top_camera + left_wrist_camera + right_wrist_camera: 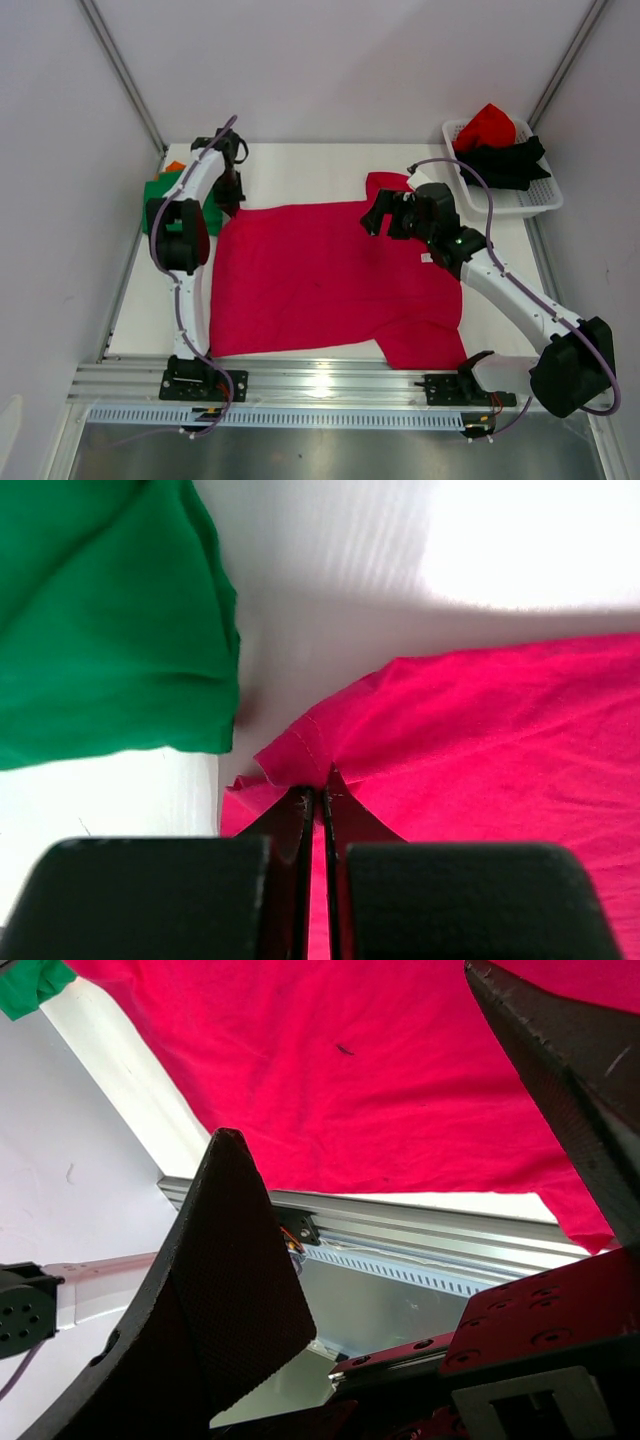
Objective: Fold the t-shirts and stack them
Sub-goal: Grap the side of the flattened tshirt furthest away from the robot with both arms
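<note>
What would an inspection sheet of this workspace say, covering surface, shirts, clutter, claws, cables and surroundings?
Surface: white table.
Job's things: pink shirt spread flat; green shirt folded far left, orange shirt peeking beside it; red shirt and black shirt in basket.
Clutter: nothing seen.
Claws: left claw shut on pink shirt's corner; right claw open over it.
Cables: a cable along each arm.
Surroundings: white walls, metal rail in front.
</note>
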Motion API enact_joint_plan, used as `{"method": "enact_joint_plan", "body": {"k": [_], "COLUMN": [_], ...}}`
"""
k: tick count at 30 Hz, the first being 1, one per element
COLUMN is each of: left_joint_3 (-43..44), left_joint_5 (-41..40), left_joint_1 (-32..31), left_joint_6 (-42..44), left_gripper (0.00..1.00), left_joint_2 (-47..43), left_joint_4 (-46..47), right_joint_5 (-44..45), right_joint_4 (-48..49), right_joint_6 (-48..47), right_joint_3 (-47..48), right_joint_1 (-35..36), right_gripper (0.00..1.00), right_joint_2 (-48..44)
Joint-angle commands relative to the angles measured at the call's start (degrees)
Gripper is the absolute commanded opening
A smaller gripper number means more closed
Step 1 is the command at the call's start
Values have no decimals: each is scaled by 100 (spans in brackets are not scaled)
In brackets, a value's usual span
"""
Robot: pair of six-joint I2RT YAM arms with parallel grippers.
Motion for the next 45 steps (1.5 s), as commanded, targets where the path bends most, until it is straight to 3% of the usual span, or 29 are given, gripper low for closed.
{"method": "enact_joint_plan", "body": {"k": [1,10,19,22,23,26,30,39,45], "left_joint_3": [-159,-1151,-1398,-1591,-1583,-1338,-1074,-846,-178], "left_joint_5": [-285,-883,-1120,-1191,-1165,-998,-638,-743,-1593], "left_joint_1": [-233,-515,-655,-734,-735,-735,-735,-735,-673], "left_joint_6": [-46,-424,-512,-469,-442,-372,-319,-170,-11], "left_gripper": [1,1,2,51,57,64,65,65,65], "left_joint_2": [-482,-631,-815,-956,-1017,-1044,-1027,-781,-280], "left_joint_4": [17,-18,26,253,306,447,561,711,290], "right_joint_5": [63,72,45,37,28,10,19,54,151], "right_joint_4": [206,206,259,276,276,294,302,285,162], "right_joint_6": [8,25,69,69,61,52,52,25,-10], "right_joint_3": [-24,-32,-68,-76,-76,-59,-59,-94,-120], "right_joint_1": [25,34,51,60,60,78,69,69,52], "right_gripper": [94,93,93,93,93,93,93,93,93], "right_joint_2": [-31,-22,21,48,57,109,127,110,-5]}}
